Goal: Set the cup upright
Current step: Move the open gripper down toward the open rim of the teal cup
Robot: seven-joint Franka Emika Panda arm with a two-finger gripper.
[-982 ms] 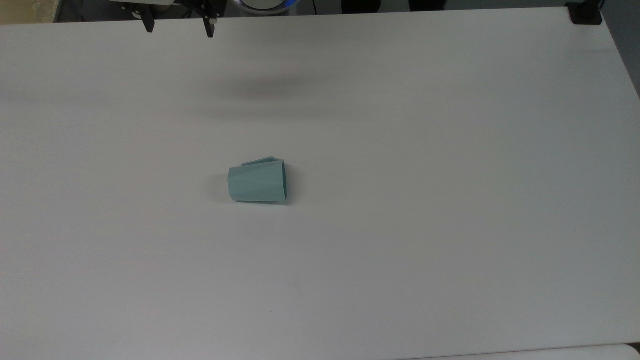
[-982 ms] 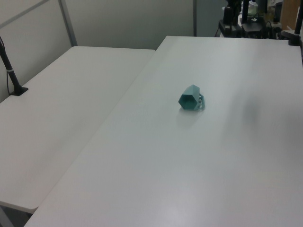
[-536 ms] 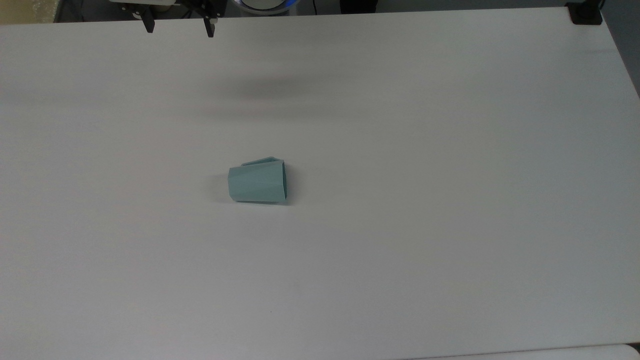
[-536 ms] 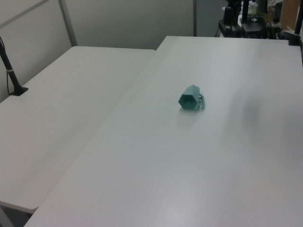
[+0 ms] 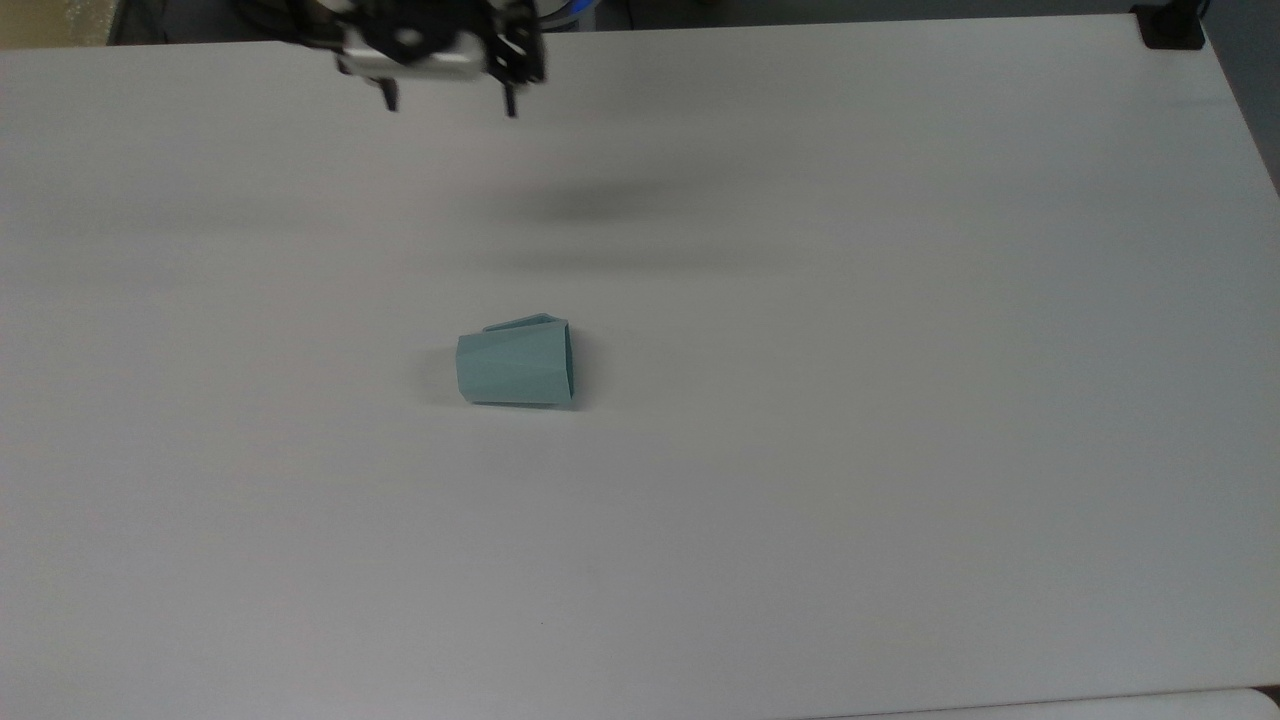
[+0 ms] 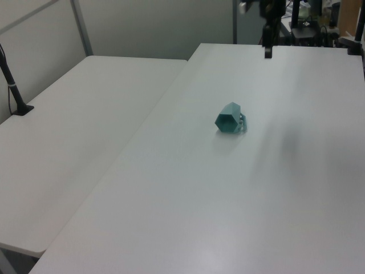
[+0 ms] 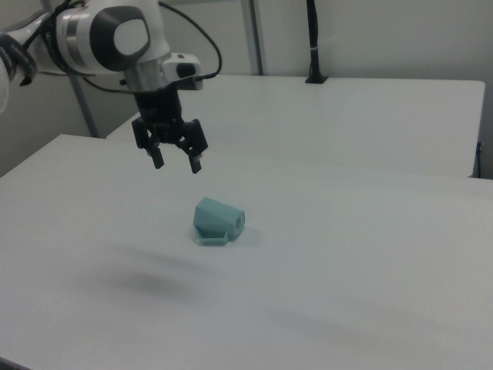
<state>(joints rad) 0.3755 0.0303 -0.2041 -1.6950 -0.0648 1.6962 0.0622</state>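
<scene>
The pale teal faceted cup [image 5: 517, 368] lies on its side near the middle of the white table [image 5: 900, 400]. In the top view its mouth faces the top view's right and its flat handle points toward the far edge. The cup [image 6: 230, 118] shows its open mouth in the left view, and the cup [image 7: 218, 220] rests with its handle on the table in the right view. My gripper [image 5: 449, 104] hangs open well above the table, beyond the cup near the far edge, with nothing between its fingers. The gripper [image 7: 176, 163] is seen up and to the right view's left of the cup.
A second white table [image 6: 74, 125] adjoins on the left view's left, with a black clamp post [image 6: 16, 91] on it. Another black clamp [image 5: 1165, 28] sits at the top view's far right corner. Dark equipment [image 6: 296, 25] stands behind the table's far end.
The gripper has moved from the far edge toward the top view's right and further over the table, nearer the cup. The cup has not moved.
</scene>
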